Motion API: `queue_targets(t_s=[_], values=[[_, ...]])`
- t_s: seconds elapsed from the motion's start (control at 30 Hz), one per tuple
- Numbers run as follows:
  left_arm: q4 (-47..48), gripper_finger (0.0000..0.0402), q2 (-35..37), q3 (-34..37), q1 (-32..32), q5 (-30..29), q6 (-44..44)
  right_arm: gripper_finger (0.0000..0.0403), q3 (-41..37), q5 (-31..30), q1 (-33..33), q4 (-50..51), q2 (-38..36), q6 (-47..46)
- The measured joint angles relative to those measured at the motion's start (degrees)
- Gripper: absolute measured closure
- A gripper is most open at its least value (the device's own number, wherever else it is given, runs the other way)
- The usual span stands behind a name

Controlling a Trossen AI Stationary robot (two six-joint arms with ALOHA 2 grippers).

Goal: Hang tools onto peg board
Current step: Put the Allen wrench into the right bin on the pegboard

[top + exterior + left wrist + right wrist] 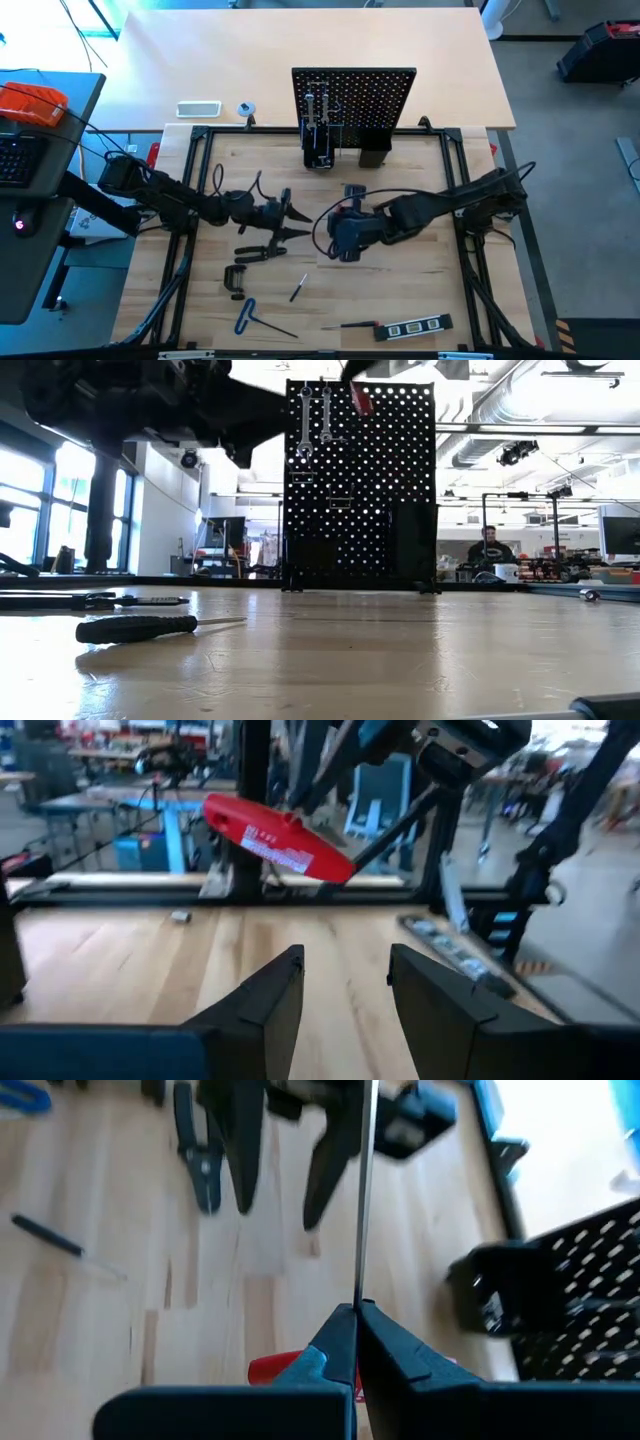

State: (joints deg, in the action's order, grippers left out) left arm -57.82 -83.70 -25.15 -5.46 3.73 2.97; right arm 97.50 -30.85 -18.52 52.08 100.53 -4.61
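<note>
My right gripper is shut on a red T-handle hex key above the middle of the table. My left gripper is open and empty just left of it, its fingers pointing at the red hex key. The black peg board stands upright at the table's far edge, with two silver wrenches hanging near its top left. Pliers, a C-clamp, a blue hex key, a small screwdriver and a level lie on the table. My right gripper pinches the red hex key's thin metal shaft between its two fingers, close to the red handle. The shaft runs on past the fingertips toward my left gripper. The red hex key is lifted clear of the table.
A black-handled screwdriver lies near the front edge, beside the level. Black holder boxes stand at the peg board's base. A black frame rings the wooden work surface. A person sits in the room behind.
</note>
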Motion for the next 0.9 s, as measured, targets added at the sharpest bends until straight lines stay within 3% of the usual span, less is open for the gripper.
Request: queue_targets(t_s=[0.2, 0.4, 0.67, 0.9], values=[[-8.7, 0.0257, 0.0, 0.0, 1.4, 6.1, 3.6, 0.0403, 4.5, -6.2, -3.1, -2.3, 0.0, 4.6], [-20.5, 0.0257, 0.0, -0.1, 3.1, 13.5, 10.6, 0.0403, 7.0, -9.0, -5.3, -12.9, 0.0, 14.8], [-31.5, 0.0257, 0.0, -2.3, 3.4, 20.1, 18.1, 0.0403, 7.7, -6.5, -6.0, -27.8, 0.0, 29.0], [-32.2, 0.0256, -0.9, -8.6, 1.9, 27.0, 21.3, 0.0403, 7.7, -0.2, -6.0, -36.1, 0.0, 36.1]])
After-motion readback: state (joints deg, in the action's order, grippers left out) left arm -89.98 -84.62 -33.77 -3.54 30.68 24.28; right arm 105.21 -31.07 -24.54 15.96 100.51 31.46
